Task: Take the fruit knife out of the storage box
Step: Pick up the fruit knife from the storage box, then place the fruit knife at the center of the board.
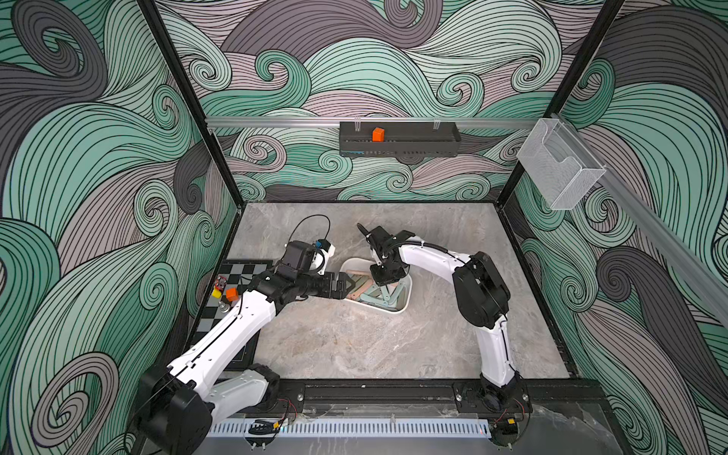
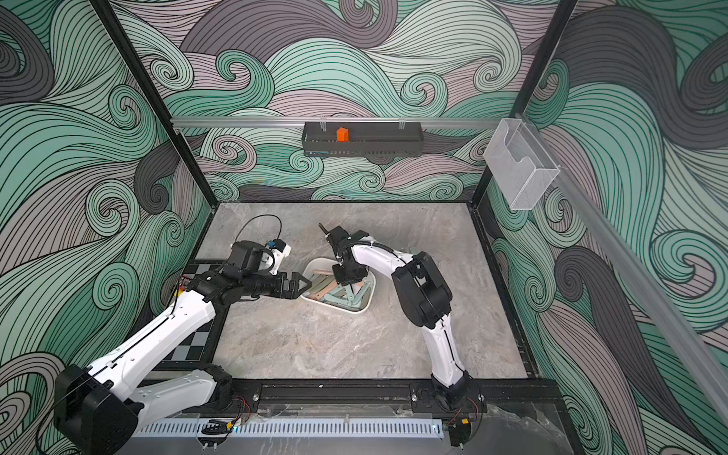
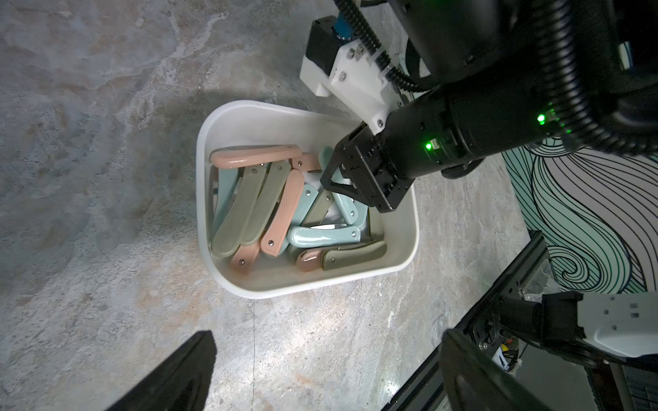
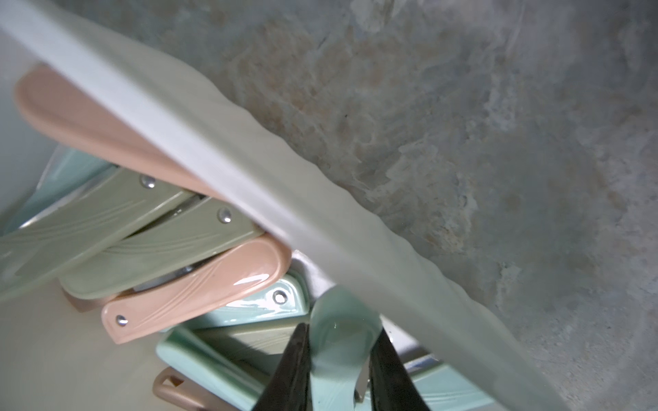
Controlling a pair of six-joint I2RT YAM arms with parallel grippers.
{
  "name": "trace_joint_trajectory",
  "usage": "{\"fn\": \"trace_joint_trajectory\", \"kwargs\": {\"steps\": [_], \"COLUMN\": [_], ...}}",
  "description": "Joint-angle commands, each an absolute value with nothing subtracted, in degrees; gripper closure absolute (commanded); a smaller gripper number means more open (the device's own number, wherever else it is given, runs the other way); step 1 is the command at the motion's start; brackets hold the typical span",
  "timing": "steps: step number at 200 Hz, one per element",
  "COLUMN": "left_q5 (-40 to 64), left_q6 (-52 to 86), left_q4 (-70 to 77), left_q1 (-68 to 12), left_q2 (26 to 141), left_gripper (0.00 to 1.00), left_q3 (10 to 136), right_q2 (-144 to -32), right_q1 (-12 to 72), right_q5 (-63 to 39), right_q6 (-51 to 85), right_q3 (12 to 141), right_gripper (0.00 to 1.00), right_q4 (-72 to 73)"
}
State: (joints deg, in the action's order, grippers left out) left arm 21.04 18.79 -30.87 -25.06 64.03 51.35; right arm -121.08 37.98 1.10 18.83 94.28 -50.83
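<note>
The white storage box (image 1: pixel 407 296) (image 2: pixel 321 261) sits mid-table, holding several folded fruit knives in pink, olive and pale blue. My right gripper (image 1: pixel 384 280) (image 4: pixel 341 328) points down into the box at its far side. It is shut on the rounded end of a pale blue fruit knife (image 4: pixel 340 315), right beside the box wall (image 4: pixel 249 170). The left wrist view shows that gripper (image 3: pixel 338 183) low among the knives. My left gripper (image 1: pixel 350 285) (image 3: pixel 327 341) is open and holds nothing. It hovers at the box's left edge, over bare table.
A chessboard (image 1: pixel 240 272) lies at the table's left edge, partly under the left arm, with small orange (image 1: pixel 231 293) and yellow (image 1: pixel 216 293) pieces. On the back wall hangs a black slotted tray (image 1: pixel 400 145) holding an orange block (image 1: pixel 378 134). A mesh basket (image 1: pixel 559 167) hangs on the right wall.
</note>
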Motion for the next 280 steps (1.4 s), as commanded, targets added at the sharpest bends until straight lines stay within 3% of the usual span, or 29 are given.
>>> {"fn": "trace_joint_trajectory", "kwargs": {"steps": [1,92,172,280], "left_q5": [21.35,25.21,31.01,32.48], "left_q6": [17.87,17.58,19.45,20.25], "left_q4": [-30.53,-25.86,-26.73,-24.86], "left_q1": [-24.51,-24.46,-24.71,-25.22], "left_q2": [63.97,68.61,79.89,83.44], "left_gripper": [0.01,0.01,0.01,0.01], "left_q3": [53.09,56.16,66.35,67.68], "right_q2": [-118.13,-110.5,-107.84,-120.35], "right_q1": [38.02,36.06,25.46,17.63], "right_q5": [2.47,2.76,5.28,9.45], "right_q6": [17.94,15.66,8.8,5.59], "right_q3": [96.21,96.73,102.66,104.22], "right_gripper": [0.76,0.74,0.73,0.76], "right_q4": [-52.52,-55.18,-61.77,-60.79]}}
